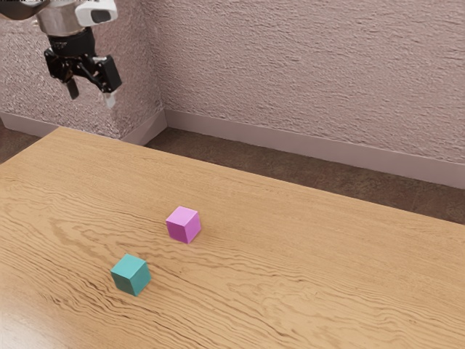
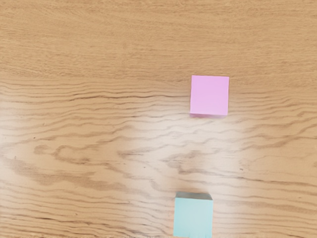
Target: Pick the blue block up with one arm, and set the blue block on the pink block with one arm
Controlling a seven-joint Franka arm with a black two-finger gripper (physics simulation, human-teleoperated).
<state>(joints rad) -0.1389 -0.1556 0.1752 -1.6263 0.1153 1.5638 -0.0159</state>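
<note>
A teal-blue block rests on the wooden table toward the front, at the exterior view's left. The pink block sits a short way behind it and to its right, apart from it. My gripper hangs high above the table's far left corner, well away from both blocks, its fingers open and empty. Looking down from the hand, the wrist view has the pink block and the blue block lying on the wood with a gap between them.
A textured wall with a baseboard runs behind the table, with dark floor between them. The table's far edge slants from upper left to right.
</note>
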